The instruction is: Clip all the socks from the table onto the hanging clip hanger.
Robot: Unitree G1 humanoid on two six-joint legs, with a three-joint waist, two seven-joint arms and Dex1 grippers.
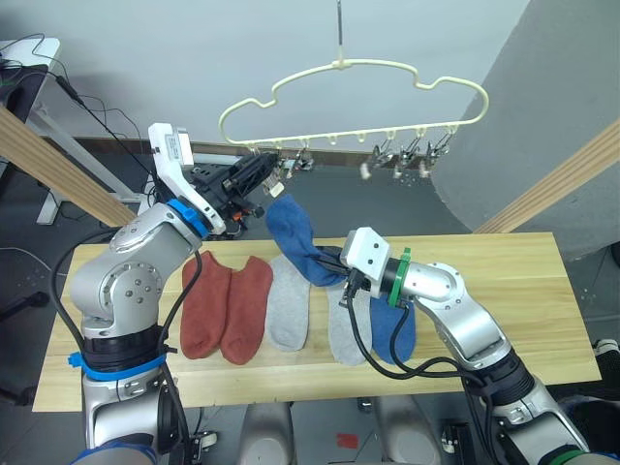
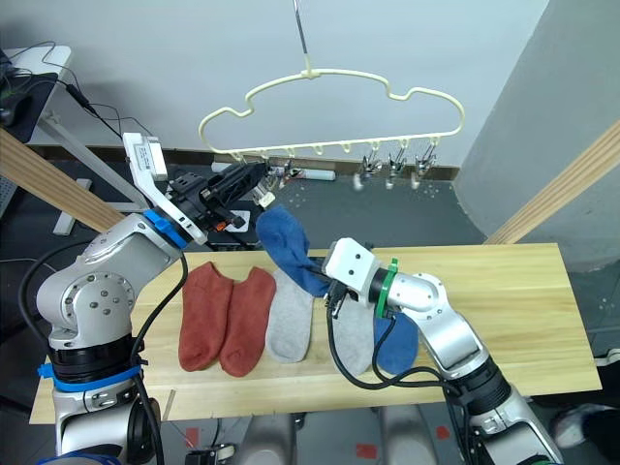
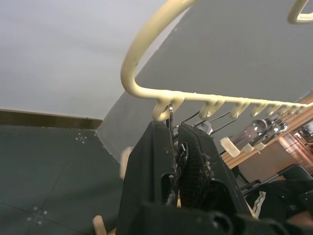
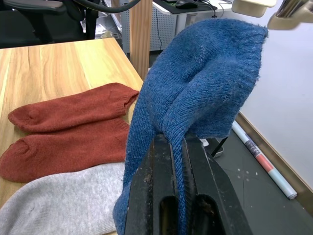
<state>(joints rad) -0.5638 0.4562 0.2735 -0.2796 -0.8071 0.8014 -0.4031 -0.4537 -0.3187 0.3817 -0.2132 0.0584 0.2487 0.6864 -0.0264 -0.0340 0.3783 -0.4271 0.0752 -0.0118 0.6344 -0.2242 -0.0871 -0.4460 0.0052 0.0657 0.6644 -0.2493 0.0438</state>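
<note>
Right gripper (image 1: 336,263) pinched tight on raised blue sock (image 1: 294,238), soft knit, cuff up beside clip hanger (image 1: 349,92). Left gripper (image 3: 177,147) closed round leftmost silver clip (image 3: 170,113). Right wrist view: rust-red socks (image 4: 68,129) flat on pale table (image 4: 44,68).

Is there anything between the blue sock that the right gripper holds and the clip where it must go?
Nothing visible stands between. The right gripper holds the blue sock up just below the leftmost clip of the clip hanger, and the left gripper is closed on that clip from the side.
</note>
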